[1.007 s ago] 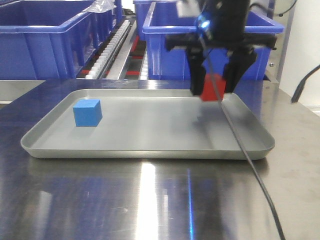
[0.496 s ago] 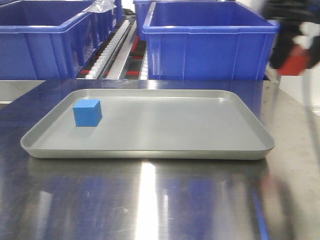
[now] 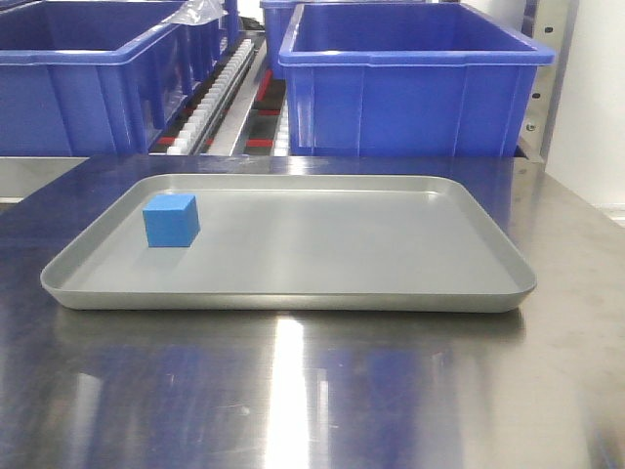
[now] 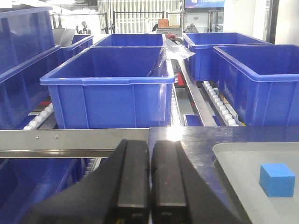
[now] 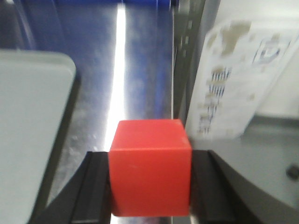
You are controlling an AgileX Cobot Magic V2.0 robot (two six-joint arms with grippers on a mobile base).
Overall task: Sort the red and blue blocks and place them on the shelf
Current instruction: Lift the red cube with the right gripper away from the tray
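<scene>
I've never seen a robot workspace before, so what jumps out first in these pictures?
A small matte red cube fills the right wrist view, clamped in the right claw, with the shiny steel tabletop beyond it. In the front view a lone small blue cube sits near the left end of a shallow grey metal tray, with big blue plastic bins behind.

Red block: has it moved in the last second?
Yes. The red block went right, past the tray rim, out of the front view; the right claw grips it.
</scene>
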